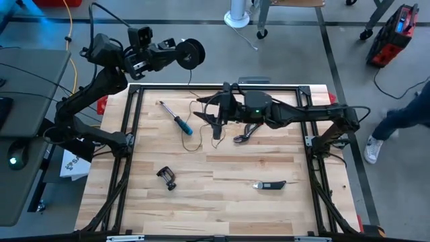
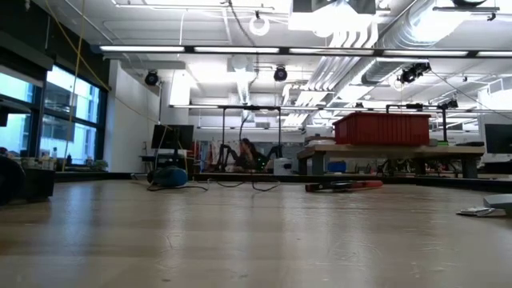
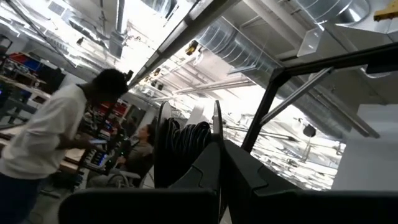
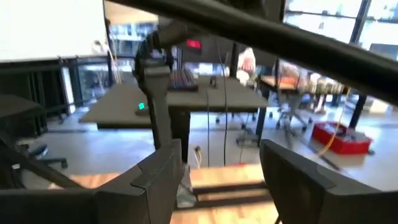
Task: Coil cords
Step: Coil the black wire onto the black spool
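- High view shows a pale wooden table (image 1: 222, 171) with a black metal frame around its edge; every place below is given relative to this table.
- Left arm, dark and jointed, rises from the table's left edge and reaches past the far left corner, so that the left gripper (image 1: 176, 55) hangs outside the tabletop, over the grey floor.
- Right arm, also dark, stretches from the table's right edge across the far half of the tabletop, and the right gripper (image 1: 216, 133) sits near the middle of that far half.
- Right gripper's fingers stand apart, with open space between them in the right wrist view, and nothing is held there.
- Left gripper's fingers are together, clamped on the small round black reel (image 1: 192, 52), which is off the table beyond its far left corner; the left wrist view shows dark cord wound on the reel (image 3: 186, 140).
- From the reel, the hair-thin dark cord (image 1: 190, 84) runs onto the far part of the table and curls beside the right gripper.
- Blue-handled screwdriver (image 1: 176, 118) lies on the table's far left part.
- Red-handled pliers (image 1: 246, 134) lie just right of the right gripper.
- Small black clamp (image 1: 167, 177) sits on the near left part of the table.
- Small dark flat tool (image 1: 270, 184) lies on the near right part.
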